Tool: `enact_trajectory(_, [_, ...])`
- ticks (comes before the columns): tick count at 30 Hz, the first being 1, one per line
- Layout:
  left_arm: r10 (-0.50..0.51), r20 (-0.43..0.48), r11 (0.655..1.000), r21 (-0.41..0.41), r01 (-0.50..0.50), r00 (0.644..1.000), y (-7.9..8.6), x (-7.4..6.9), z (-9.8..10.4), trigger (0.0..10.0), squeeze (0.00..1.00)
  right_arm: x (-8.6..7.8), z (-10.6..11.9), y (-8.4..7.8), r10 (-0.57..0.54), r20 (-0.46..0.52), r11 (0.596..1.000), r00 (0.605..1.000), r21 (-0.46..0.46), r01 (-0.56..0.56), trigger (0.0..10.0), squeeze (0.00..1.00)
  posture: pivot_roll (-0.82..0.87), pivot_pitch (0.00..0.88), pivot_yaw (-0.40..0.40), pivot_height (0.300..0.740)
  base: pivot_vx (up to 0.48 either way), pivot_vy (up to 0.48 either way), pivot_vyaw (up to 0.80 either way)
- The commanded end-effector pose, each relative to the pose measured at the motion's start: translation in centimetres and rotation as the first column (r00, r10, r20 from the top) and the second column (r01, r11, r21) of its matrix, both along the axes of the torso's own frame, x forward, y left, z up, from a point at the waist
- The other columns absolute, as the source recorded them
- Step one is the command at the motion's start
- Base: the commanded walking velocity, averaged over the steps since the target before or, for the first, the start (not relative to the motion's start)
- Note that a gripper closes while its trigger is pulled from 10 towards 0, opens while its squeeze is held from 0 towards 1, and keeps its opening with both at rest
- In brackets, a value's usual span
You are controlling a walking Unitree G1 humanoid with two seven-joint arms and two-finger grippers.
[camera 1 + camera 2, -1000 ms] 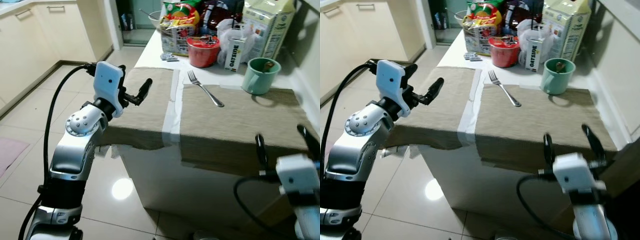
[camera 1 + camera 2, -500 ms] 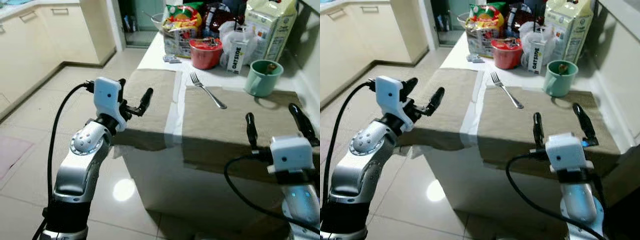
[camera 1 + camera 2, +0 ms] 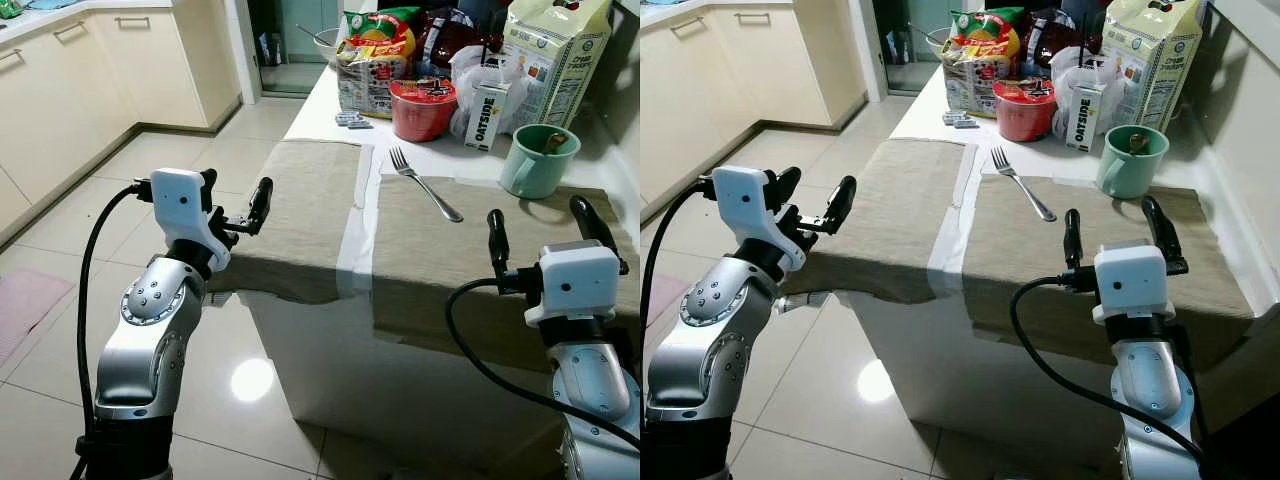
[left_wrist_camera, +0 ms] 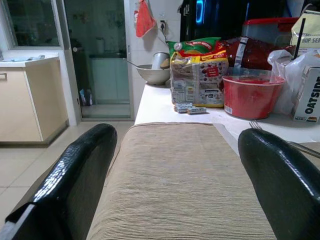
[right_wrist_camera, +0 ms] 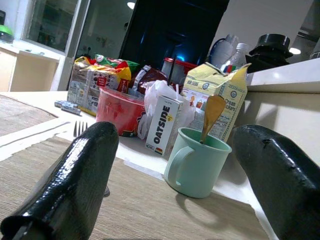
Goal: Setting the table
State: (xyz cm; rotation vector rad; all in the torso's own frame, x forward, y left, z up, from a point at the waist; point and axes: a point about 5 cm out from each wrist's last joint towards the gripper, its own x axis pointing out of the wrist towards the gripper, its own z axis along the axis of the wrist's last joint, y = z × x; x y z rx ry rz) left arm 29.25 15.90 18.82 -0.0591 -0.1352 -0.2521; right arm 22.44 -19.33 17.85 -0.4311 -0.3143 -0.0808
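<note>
on the counter (image 3: 320, 95) the fork (image 3: 427, 185) lies on the right placemat (image 3: 480, 240), its long axis running from 11 to 5 o'clock, tines away. it sits at about 11 o'clock from the right claw (image 3: 543, 225), judged the nearer arm; the left claw (image 3: 236, 196) hovers off the left placemat (image 3: 300, 210), both claws released and empty.

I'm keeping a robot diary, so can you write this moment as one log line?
left gripper: open, at left placemat edge | right gripper: open, over right placemat | fork: untouched | green mug: beyond

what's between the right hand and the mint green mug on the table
Only bare beige woven placemat lies between the right hand and the mint green mug, as the right eye view shows; the silver fork sits off to the left.
</note>
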Motion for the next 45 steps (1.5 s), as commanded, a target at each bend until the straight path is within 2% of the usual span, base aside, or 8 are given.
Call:
enact_trajectory(1, [0.006,0.009,1.000,0.004,-0.006,1.000,0.2,-0.1,0.3,10.0,0.00,0.1,-0.1,-0.1,-0.003,-0.013,1.000,1.000,0.010,0.003,10.0,0.00,-0.22,0.004,0.090,0.740,0.000,0.000,0.00])
enact_trajectory(14, [0.006,0.009,1.000,0.004,-0.006,1.000,0.2,-0.1,0.3,10.0,0.00,0.1,-0.1,-0.1,-0.003,-0.013,1.000,1.000,0.010,0.003,10.0,0.00,-0.22,0.004,0.090,0.740,0.000,0.000,0.00])
enact_trajectory(15, [0.067,0.002,0.997,-0.026,-0.067,0.998,1.0,-0.7,0.0,10.0,0.00,0.6,0.5,0.5,0.011,0.006,1.000,1.000,0.029,-0.011,10.0,0.00,-0.21,0.003,0.090,0.740,0.000,0.000,0.00])
enact_trajectory(16, [0.107,-0.007,0.994,-0.027,-0.107,0.994,0.8,-1.7,-0.4,10.0,0.00,2.0,-0.4,1.2,0.053,-0.041,0.996,0.998,0.077,-0.050,10.0,0.00,-0.16,0.000,0.042,0.740,0.000,0.000,0.00])
enact_trajectory(17, [0.128,-0.011,0.991,-0.026,-0.129,0.992,0.5,-2.4,-0.7,10.0,0.00,3.0,-1.2,1.8,0.086,-0.078,0.991,0.993,0.111,-0.077,10.0,0.00,-0.16,0.000,0.041,0.740,0.000,0.000,0.00])
enact_trajectory(19, [0.138,-0.013,0.990,-0.020,-0.139,0.990,0.2,-2.8,-0.9,10.0,0.00,3.8,-2.1,2.4,0.121,-0.117,0.985,0.986,0.138,-0.105,10.0,0.00,-0.16,0.000,0.040,0.740,0.000,0.000,0.00])
enact_trajectory(45, [0.135,-0.004,0.991,-0.021,-0.135,0.991,-0.4,-2.5,-0.7,10.0,0.00,4.7,-2.8,2.7,0.134,-0.131,0.985,0.982,0.127,-0.117,10.0,0.00,-0.16,0.000,0.041,0.740,-0.038,0.000,0.00])
